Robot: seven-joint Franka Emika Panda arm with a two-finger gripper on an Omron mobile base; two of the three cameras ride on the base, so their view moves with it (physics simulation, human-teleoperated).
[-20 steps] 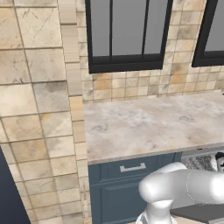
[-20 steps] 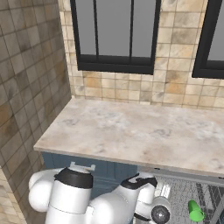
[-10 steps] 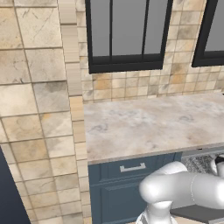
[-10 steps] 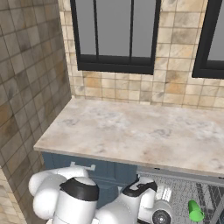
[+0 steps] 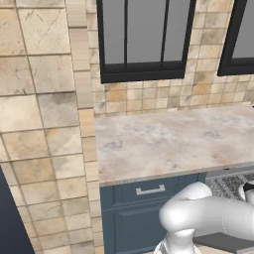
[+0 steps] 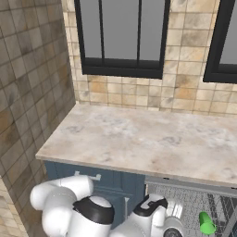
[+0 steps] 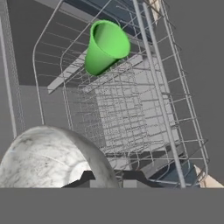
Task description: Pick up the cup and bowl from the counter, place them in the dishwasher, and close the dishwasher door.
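The fingers are pinching the rim of a pale grey marbled bowl (image 7: pixel 52 159), which sits closest to the camera, low over the dishwasher rack (image 7: pixel 131 113). Beyond the bowl, further into the wire rack, a green cup (image 7: pixel 105 46) lies tilted on its side. Above and behind the dishwasher (image 6: pixel 194 208) is the marbled table (image 6: pixel 139 139).

Light was even, flat and bright in every frame; shadows were faint; no glare showed; edges looked soft and blocky; the surface (image 6: pixel 152 143) at mid-frame stayed evenly lit.
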